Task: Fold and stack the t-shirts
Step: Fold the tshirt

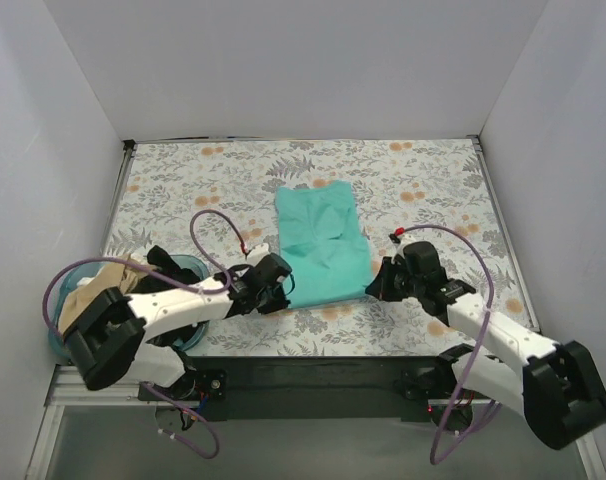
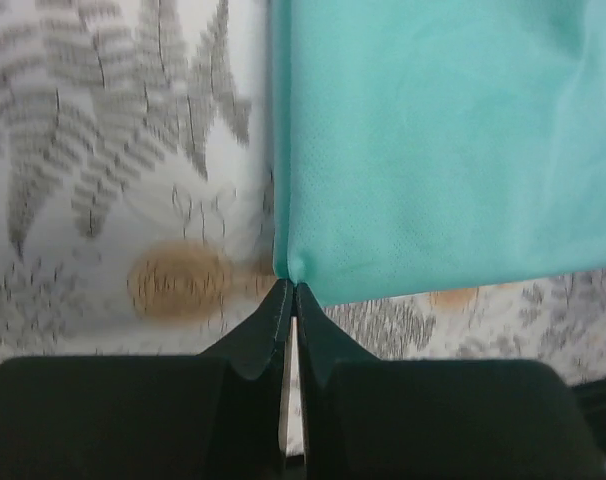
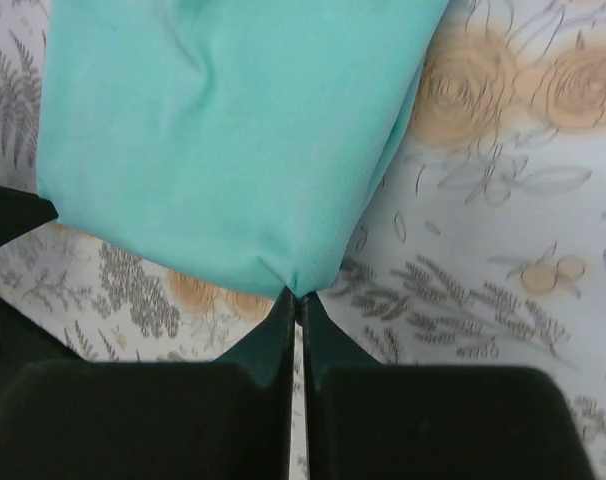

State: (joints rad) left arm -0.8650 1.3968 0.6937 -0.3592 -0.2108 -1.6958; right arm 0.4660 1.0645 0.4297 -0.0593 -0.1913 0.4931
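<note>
While left hand (image 2: 295, 290) and right hand (image 3: 299, 296) pinch near corners, teal t-shirt (image 1: 321, 240) lies flat, rectangular

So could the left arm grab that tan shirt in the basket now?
Probably not yet: the left gripper is shut on a corner of the teal shirt. The tan shirt lies in the basket beside its base.

Surface (image 1: 433, 180): floral print, grey ferns and orange blooms, walls on three sides. Teal t-shirt (image 1: 323, 240) lies on it near centre, folded into a long rectangle running 12 to 6, mostly flat. Its two 6 o'clock corners are pinched in my left jaws and right jaws. Blue basket (image 1: 193, 266) sits at 8 o'clock by the edge.
</note>
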